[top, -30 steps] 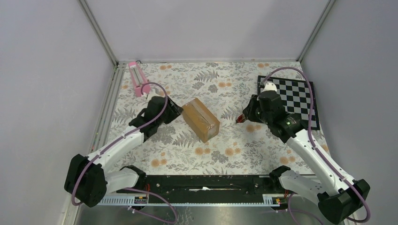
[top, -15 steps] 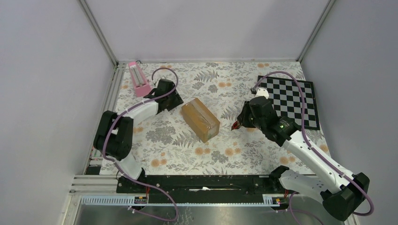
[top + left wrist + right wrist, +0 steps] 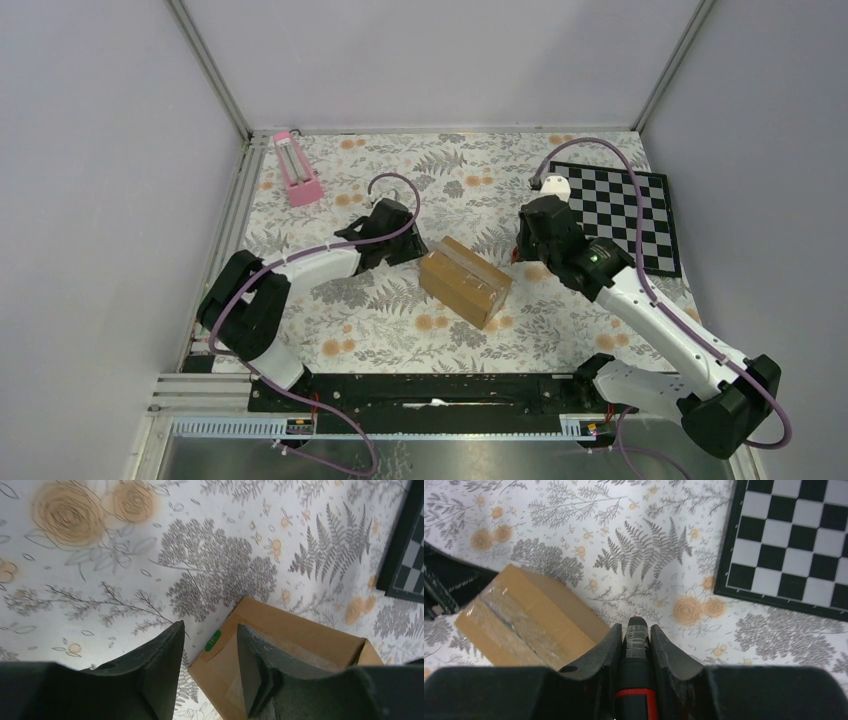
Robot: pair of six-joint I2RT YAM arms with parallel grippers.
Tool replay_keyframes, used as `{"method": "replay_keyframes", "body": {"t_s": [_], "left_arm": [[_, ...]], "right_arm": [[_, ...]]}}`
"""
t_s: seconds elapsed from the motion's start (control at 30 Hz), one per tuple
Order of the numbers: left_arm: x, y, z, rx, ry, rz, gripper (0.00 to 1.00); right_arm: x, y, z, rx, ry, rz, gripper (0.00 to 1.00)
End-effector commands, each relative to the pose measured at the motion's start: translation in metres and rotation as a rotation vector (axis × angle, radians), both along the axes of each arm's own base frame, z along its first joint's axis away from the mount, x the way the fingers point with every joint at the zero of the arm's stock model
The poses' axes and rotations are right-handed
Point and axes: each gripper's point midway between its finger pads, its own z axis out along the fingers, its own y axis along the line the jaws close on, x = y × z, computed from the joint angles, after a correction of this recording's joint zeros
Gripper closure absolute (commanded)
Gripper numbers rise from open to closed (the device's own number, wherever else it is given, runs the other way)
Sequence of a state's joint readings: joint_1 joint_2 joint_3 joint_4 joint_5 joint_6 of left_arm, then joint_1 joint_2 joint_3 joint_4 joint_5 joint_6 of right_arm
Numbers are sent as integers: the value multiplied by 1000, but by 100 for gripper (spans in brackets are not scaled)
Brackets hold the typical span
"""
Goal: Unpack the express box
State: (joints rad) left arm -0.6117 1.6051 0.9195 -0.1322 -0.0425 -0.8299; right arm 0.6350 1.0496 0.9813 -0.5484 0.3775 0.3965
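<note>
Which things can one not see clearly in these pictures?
- Box: its small green label can't be read, left wrist view.
- Tool in right gripper: handle cut off by bottom edge, right wrist view; hidden under the wrist, top view.
- Left gripper: contact with box unclear; fingers cover the box's near end, left wrist view.

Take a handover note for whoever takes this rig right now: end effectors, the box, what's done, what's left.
Left end effector: open, at the left corner of the express box, gripping nothing.
Right end effector: shut on a black tool with a red band, tip near the box's right end.
Box: flat on the floral table, tape unbroken.
Done: tool in hand. Left: cut the tape, open the flaps, empty it.
</note>
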Motion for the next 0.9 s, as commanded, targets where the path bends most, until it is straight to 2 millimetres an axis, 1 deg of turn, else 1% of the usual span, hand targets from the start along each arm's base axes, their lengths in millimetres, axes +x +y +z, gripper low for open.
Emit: {"method": "replay_keyframes", "body": {"t_s": [0.0, 0.07, 0.1, 0.17, 0.23, 0.27, 0.37, 0.47, 0.53, 0.63, 0.7, 0.77, 0.87], "left_arm": [[-3, -14, 27, -71, -71, -24, 51], [0, -8, 34, -61, -88, -22, 48], [1, -5, 40, -63, -97, -27, 47], [1, 5, 51, -62, -106, -34, 45], [0, 18, 65, -56, -127, -25, 43], [-3, 24, 72, -57, -138, -21, 43], [-25, 23, 84, -104, -133, -86, 38], [-48, 16, 89, -176, -108, -125, 27], [-61, 9, 88, -212, -87, -161, 25], [-76, 4, 83, -251, -67, -189, 24], [-80, 4, 79, -268, -58, -187, 24], [-85, 5, 78, -280, -51, -183, 25], [-90, 7, 81, -310, -63, -178, 24]], "right_arm": [[21, -2, 40, -71, -128, -10, 100], [24, 1, 45, -83, -151, 15, 100], [25, 5, 44, -78, -148, 37, 100], [25, 12, 40, -84, -112, 61, 100], [19, 17, 26, -98, -63, 85, 100], [15, 21, 21, -95, -49, 103, 100], [1, 37, 8, -59, -13, 179, 100], [-18, 60, -6, -36, 45, 253, 100], [-28, 68, -12, -56, 61, 258, 100], [-38, 71, -20, -49, 95, 234, 100], [-44, 73, -22, -37, 104, 231, 100], [-46, 71, -23, -24, 99, 215, 100], [-47, 68, -23, -21, 101, 205, 100]]}}
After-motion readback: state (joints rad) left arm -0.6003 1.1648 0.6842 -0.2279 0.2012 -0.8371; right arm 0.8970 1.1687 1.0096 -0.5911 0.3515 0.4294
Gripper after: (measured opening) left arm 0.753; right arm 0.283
